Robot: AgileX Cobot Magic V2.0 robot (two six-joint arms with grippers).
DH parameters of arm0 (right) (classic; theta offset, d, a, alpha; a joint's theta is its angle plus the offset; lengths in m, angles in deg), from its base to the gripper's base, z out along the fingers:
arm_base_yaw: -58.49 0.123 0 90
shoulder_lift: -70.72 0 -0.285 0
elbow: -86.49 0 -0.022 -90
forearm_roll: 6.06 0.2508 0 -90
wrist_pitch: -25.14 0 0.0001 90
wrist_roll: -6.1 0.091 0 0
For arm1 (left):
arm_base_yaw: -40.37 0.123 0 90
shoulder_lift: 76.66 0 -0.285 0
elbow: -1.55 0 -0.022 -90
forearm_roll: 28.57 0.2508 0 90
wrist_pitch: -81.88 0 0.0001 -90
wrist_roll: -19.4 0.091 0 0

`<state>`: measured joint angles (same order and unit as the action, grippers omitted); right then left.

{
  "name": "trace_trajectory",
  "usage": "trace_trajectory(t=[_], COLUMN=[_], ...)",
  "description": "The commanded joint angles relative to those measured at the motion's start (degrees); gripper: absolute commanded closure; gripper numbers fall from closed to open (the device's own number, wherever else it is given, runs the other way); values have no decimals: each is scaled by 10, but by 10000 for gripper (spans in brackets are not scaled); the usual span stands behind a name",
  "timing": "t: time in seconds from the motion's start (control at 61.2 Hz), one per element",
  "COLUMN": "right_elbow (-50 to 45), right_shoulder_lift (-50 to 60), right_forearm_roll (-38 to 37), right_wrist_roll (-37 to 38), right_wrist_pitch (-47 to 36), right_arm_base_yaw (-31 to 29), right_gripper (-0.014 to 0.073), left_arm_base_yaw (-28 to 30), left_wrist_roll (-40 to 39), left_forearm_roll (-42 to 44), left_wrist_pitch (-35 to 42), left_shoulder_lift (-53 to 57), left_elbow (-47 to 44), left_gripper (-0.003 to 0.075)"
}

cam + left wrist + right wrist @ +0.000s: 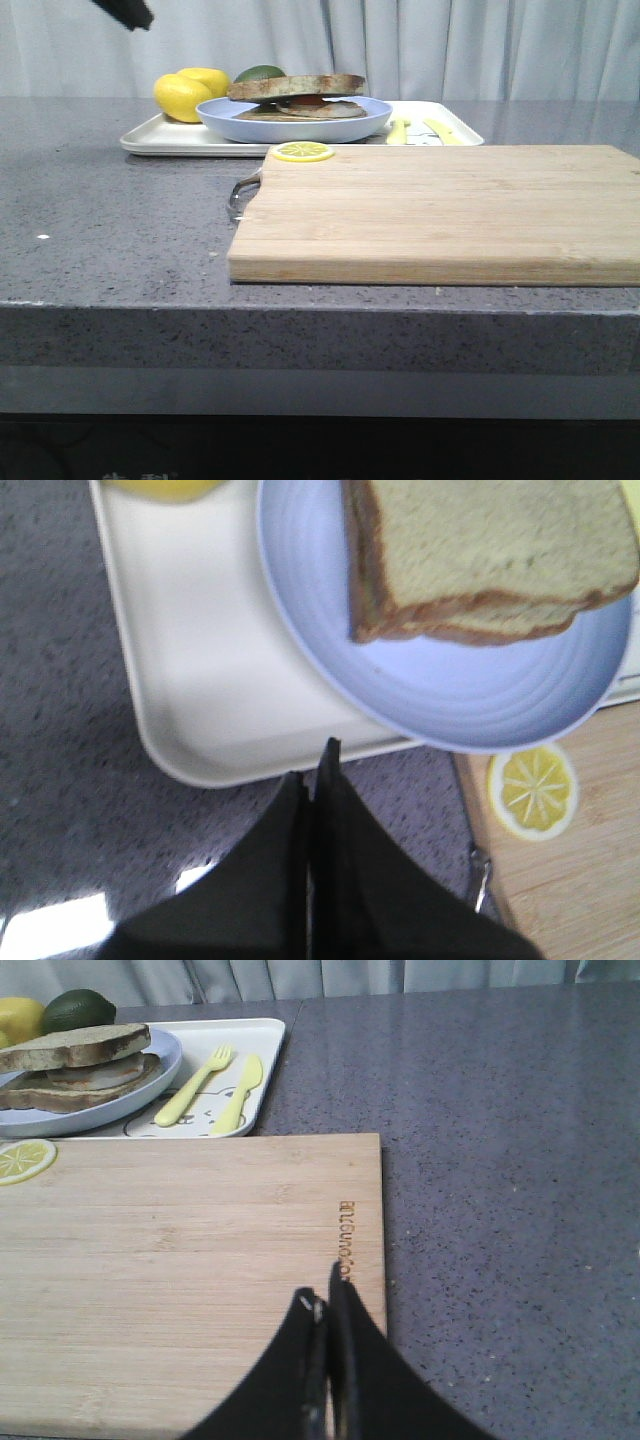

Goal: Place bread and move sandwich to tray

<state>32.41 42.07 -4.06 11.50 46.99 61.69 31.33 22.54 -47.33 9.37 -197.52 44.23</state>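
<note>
The sandwich sits on a round light blue plate on the white tray at the back of the counter. Its top is a plain tan bread slice with brown crust, lying over a pale filling and a lower slice. My left gripper is shut and empty, held above the counter just in front of the tray's near rim; only its tip shows in the front view. My right gripper is shut and empty over the right part of the wooden cutting board.
The cutting board lies in front of the tray, with a lemon slice at its far left corner and a metal handle. Two lemons and a green fruit sit on the tray. A yellow fork and knife lie on its right part.
</note>
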Motion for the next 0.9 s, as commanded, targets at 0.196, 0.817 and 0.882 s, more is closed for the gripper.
trace_trajectory(t=[0.196,0.817,0.882], right_elbow=[15,15,15], right_shoulder_lift=[-3,-3,-3], right_forearm_roll=[-1,-1,-1], right_wrist_roll=[-4,-4,-4], right_wrist_pitch=[-46,-46,-46], right_arm_base_yaw=[-1,-1,-1], right_gripper=[654,654,654], left_arm_base_yaw=[-1,-1,-1], left_wrist_roll=[-47,-78,-78], left_forearm_roll=[164,188,188], left_wrist_pitch=[64,514,546], left_shoulder_lift=[179,702,760], left_elbow=[-194,-791,-836], left_gripper=[741,741,741])
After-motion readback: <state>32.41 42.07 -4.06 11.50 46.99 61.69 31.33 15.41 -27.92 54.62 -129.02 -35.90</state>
